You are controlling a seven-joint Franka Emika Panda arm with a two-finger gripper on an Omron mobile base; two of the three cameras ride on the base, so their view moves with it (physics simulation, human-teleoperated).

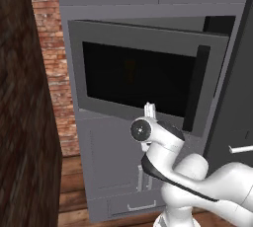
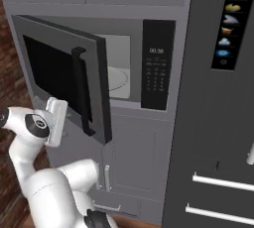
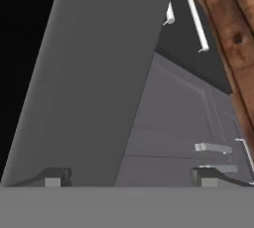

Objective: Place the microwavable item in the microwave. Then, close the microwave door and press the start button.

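Observation:
The microwave (image 2: 119, 43) is built into grey cabinetry, its grey cavity and round turntable (image 2: 118, 81) showing past the door's edge. Its black keypad panel (image 2: 158, 66) is at the right. The microwave door (image 1: 148, 73) (image 2: 59, 73) stands partly swung out, dark glass in a grey frame, with a black bar handle (image 1: 195, 88) (image 2: 82, 88). My gripper (image 1: 149, 108) (image 2: 62, 120) is open at the door's lower frame, on its outer side. In the hand view the gripper (image 3: 131, 176) has the door's grey frame (image 3: 94, 83) close in front of it. The microwavable item is hidden.
Grey cabinet doors (image 1: 113, 162) with metal pulls sit below the microwave. A dark fridge front (image 2: 218, 123) with bar handles stands at the right. A brick wall (image 1: 49, 48) and a dark wooden panel (image 1: 20, 122) close off the left. Wood flooring (image 3: 233, 24) lies below.

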